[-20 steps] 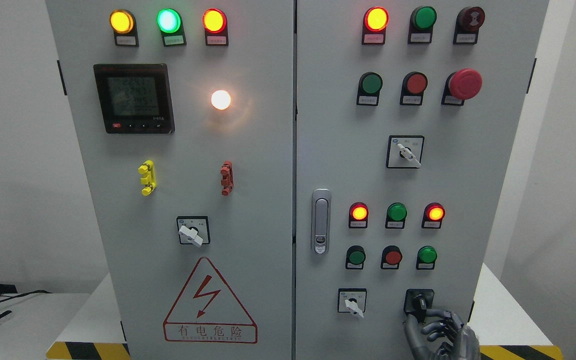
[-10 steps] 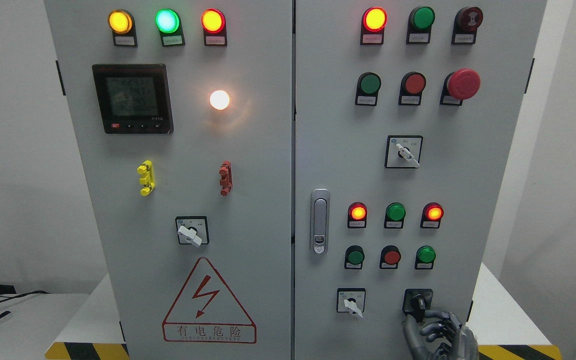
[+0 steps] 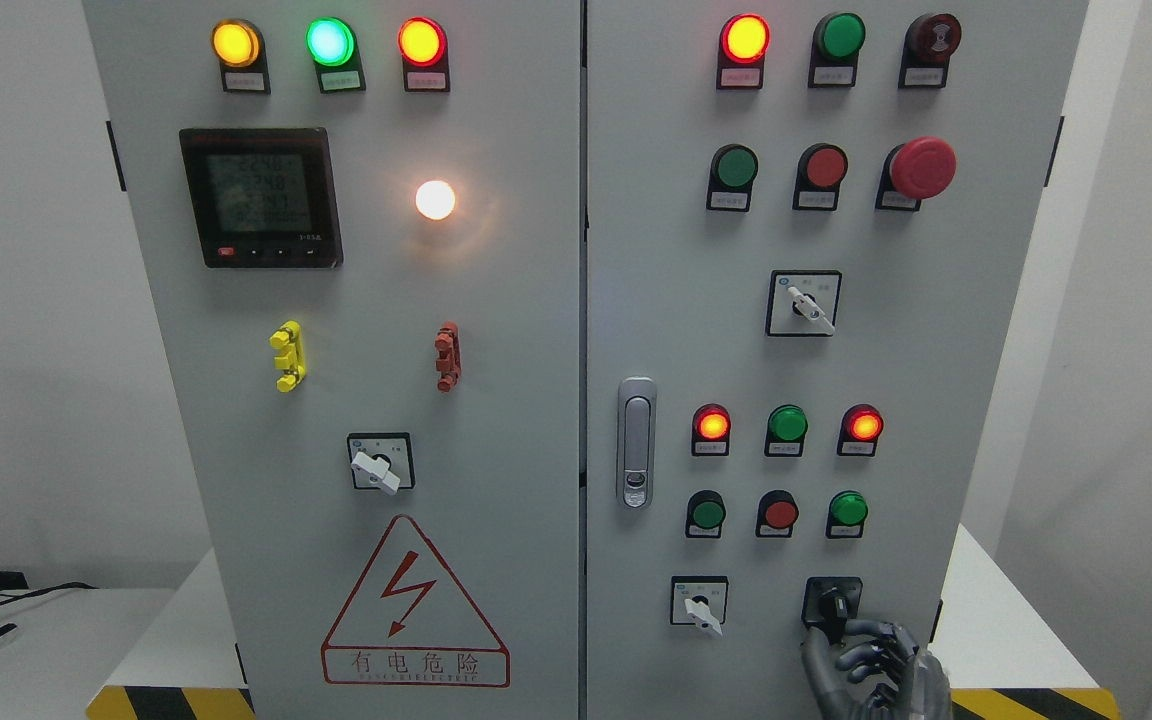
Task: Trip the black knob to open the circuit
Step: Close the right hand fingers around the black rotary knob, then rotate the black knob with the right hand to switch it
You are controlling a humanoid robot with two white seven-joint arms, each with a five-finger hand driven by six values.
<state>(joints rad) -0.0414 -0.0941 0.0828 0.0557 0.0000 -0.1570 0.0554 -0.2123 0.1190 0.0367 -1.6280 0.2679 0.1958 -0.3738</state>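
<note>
The black knob (image 3: pixel 833 603) sits on a black square plate at the lower right of the grey cabinet's right door (image 3: pixel 896 380). Its lever points roughly down. My right hand (image 3: pixel 829 640) comes in from the bottom right edge, just below the knob. Its fingers (image 3: pixel 874 650) are curled, with the thumb and index fingertip closed on the lever's lower end. The rest of the arm is out of frame. My left arm is not in view.
A white selector switch (image 3: pixel 699 603) is left of the knob. Red and green push buttons (image 3: pixel 781 513) and lit lamps (image 3: pixel 712 425) are above it. The door handle (image 3: pixel 636 442) is at the centre. A red mushroom button (image 3: pixel 922 167) is at the upper right.
The whole view has shifted slightly to the left. My right hand stays at the black knob, and the lever's angle looks the same.
</note>
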